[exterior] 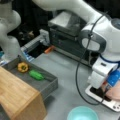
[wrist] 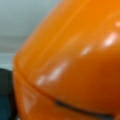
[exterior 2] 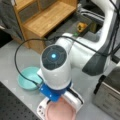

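My gripper (exterior: 102, 88) hangs low at a front view's right, holding an orange object above a pink rounded dish (exterior: 115, 93) that sits on a white tray (exterior: 96, 96). From above, my wrist (exterior 2: 53, 65) covers the hand, and the pink dish (exterior 2: 61, 111) shows just below it on the white tray (exterior 2: 41, 108). A glossy orange rounded surface (wrist: 75, 62) fills the wrist view very close up, and no fingers show there.
A teal bowl (exterior: 82, 113) (exterior 2: 27, 78) stands near the white tray. A grey bin (exterior: 48, 86) holds a yellow pepper (exterior: 23, 67) (exterior 2: 81, 26) and a green vegetable (exterior: 36, 75). A wooden shelf unit (exterior: 17, 97) (exterior 2: 47, 16) and a metal appliance (exterior: 66, 32) (exterior 2: 110, 96) border the table.
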